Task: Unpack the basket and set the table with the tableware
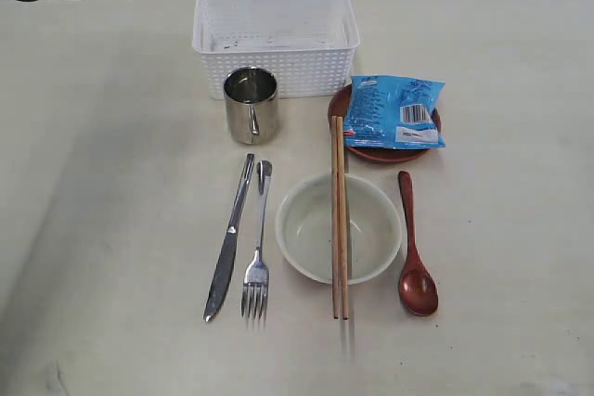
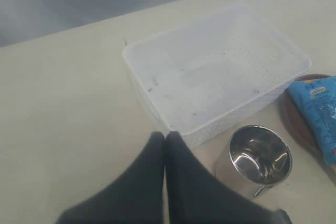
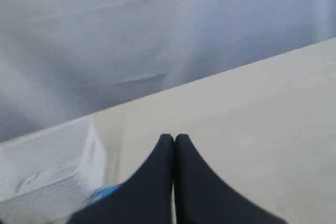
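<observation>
Tableware is out of the basket (image 1: pixel 316 71) and laid on the table (image 1: pixel 111 229); the basket itself sits near the far edge as the exterior view shows it, and the left wrist view shows nothing in it but a few faint marks on its floor. In front of it stands the mug (image 1: pixel 251 104), just beside its wall; nearer the middle lie the knife (image 1: pixel 229 238) and fork (image 1: pixel 258 248) side by side, then the bowl (image 1: pixel 302 229) with the chopsticks (image 1: pixel 339 220) resting across it, then the spoon (image 1: pixel 414 248). The small plate (image 1: pixel 376 154) sits beside the basket's corner with the blue snack bag (image 1: pixel 394 110) lying on it.

The left gripper (image 2: pixel 166 136) hangs above the table near the basket and mug, fingers pressed together on nothing; the right gripper (image 3: pixel 174 137) is likewise pressed together and bare, off toward the far edge.

By my reading the setting is essentially done, so the risks lie in any further touch; the chopsticks only balance on the bowl's rim, their far ends seemingly over the plate's edge, and a nudge to either would roll them off; the mug stands so close to the basket that shifting the basket could tip it; lifting the bag carelessly could drag the plate along.
</observation>
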You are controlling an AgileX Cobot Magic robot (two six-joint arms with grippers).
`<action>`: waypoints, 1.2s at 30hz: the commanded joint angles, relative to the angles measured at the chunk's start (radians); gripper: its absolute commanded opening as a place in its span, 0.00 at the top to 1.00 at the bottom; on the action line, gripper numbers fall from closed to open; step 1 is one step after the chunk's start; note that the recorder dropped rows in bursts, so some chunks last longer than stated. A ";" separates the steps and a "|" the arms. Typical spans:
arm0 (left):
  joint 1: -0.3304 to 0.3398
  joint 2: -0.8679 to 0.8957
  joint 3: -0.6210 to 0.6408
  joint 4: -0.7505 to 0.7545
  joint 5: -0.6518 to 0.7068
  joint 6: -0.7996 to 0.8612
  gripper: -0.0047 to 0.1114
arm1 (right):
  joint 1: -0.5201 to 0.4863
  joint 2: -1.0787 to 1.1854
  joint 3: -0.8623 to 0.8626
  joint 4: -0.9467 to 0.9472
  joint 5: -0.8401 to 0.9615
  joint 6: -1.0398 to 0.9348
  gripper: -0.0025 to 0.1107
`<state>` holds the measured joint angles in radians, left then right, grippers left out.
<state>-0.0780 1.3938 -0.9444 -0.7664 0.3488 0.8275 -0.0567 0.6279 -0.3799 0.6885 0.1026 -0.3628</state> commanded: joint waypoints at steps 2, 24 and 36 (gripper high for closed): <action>-0.004 -0.010 0.006 0.007 -0.008 0.004 0.96 | -0.139 -0.203 0.126 -0.008 -0.082 -0.054 0.98; -0.004 -0.010 0.006 0.007 -0.008 0.004 0.96 | -0.160 -0.460 0.354 -0.008 -0.203 -0.291 0.98; -0.004 -0.010 0.006 0.007 -0.008 0.004 0.96 | -0.167 -0.536 0.380 -0.011 -0.247 -0.291 0.98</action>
<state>-0.0780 1.3938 -0.9444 -0.7664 0.3488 0.8275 -0.2167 0.1262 -0.0033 0.6867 -0.1372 -0.6491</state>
